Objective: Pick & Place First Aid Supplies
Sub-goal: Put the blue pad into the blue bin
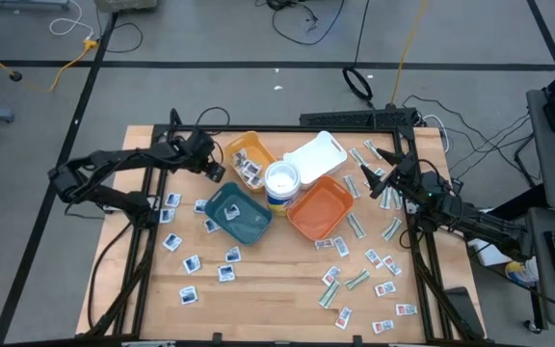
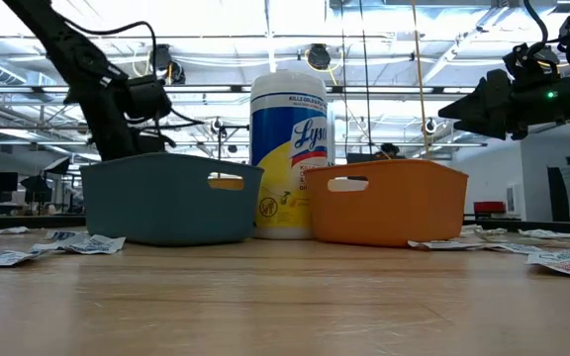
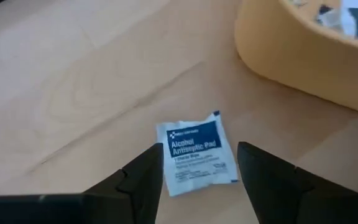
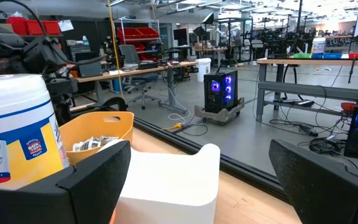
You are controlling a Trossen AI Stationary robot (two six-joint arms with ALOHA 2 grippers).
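Alcohol pad packet, lying flat on the table beside the yellow tray between the open left tool's fingers, appeared light, thin and limp, best pinched across opposite edges.

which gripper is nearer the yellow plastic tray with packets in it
Left. The left gripper hovers beside the yellow plastic tray; the right gripper is across the table beyond the white tray.

Grey floor, workbenches, red bins
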